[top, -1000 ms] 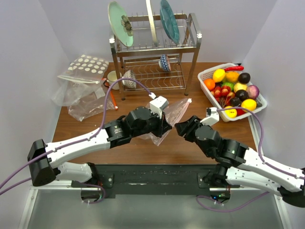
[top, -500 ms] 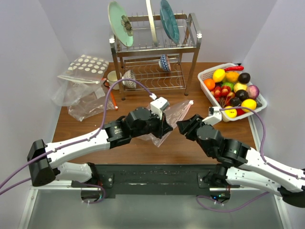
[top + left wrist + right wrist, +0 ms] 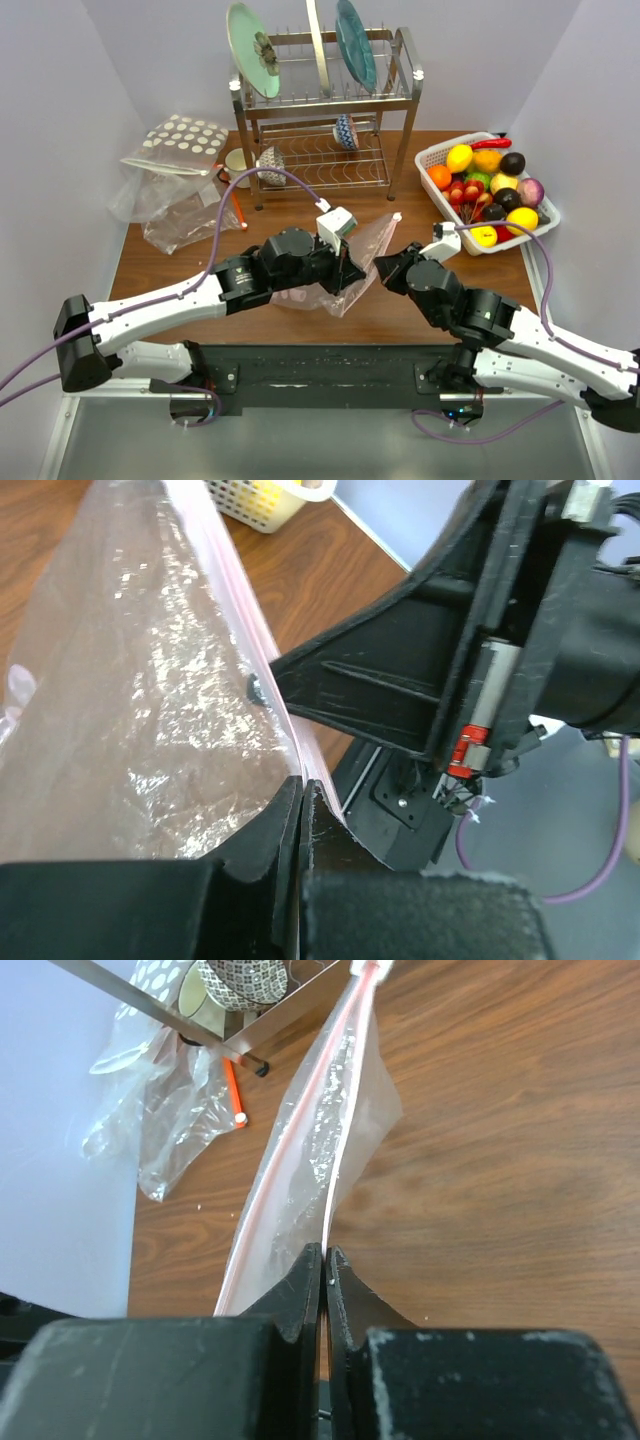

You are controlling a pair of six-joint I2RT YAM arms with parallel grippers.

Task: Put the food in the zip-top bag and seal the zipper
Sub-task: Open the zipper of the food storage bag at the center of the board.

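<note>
The zip-top bag (image 3: pixel 352 262) hangs see-through between my two grippers above the table's middle. My left gripper (image 3: pixel 348 272) is shut on one lip of its mouth, seen in the left wrist view (image 3: pixel 300 792) pinching the pink zipper (image 3: pixel 243 615). Facing it, my right gripper (image 3: pixel 384 266) is shut on the other lip (image 3: pixel 326 1256), and the zipper (image 3: pixel 287 1138) runs away from its fingertips. The two lips stand slightly apart, and I see nothing inside the bag (image 3: pixel 322 1150). The food (image 3: pixel 488 180), including a lemon, oranges, red berries and dark pieces, lies in the white basket (image 3: pixel 426 160) at the right.
A metal dish rack (image 3: pixel 325 110) with plates and bowls stands at the back centre. A polka-dot bag (image 3: pixel 185 140), crumpled clear bags (image 3: pixel 172 215), a mug (image 3: pixel 237 160) and an orange pen (image 3: pixel 238 210) lie at the back left.
My right gripper has shut on the bag's mouth edge. The bag's lower part has spread a little. The left gripper keeps its hold.
</note>
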